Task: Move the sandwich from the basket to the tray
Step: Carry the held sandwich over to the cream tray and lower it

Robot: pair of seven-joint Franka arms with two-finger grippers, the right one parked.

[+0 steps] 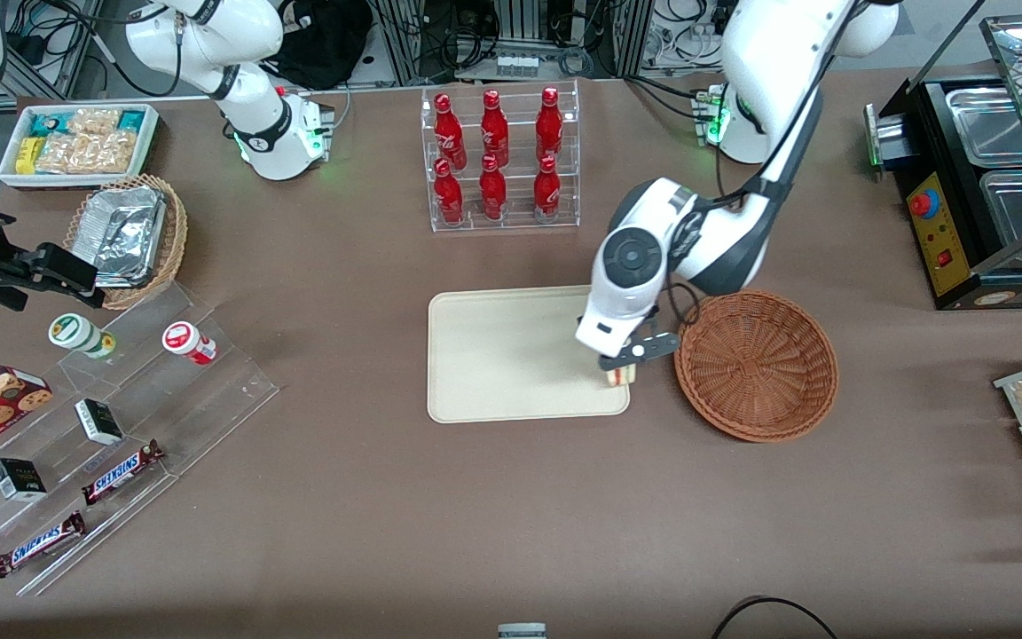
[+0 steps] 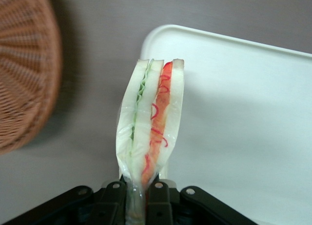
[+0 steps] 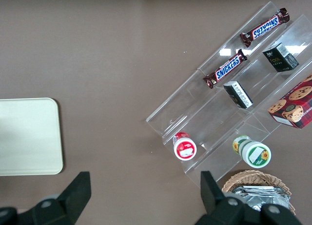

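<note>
The hand (image 1: 622, 373) holds the sandwich (image 2: 151, 132) over the tray (image 1: 511, 355) corner, beside the basket (image 1: 755, 364).

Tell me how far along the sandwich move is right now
Done: the sandwich is out of the basket, which sits empty beside the tray. In hand: the gripper is shut on the sandwich, holding it by one end over the tray's corner nearest the basket. Left: lower it onto the tray, open the fingers and pull the arm away. It does not touch the tray yet.
</note>
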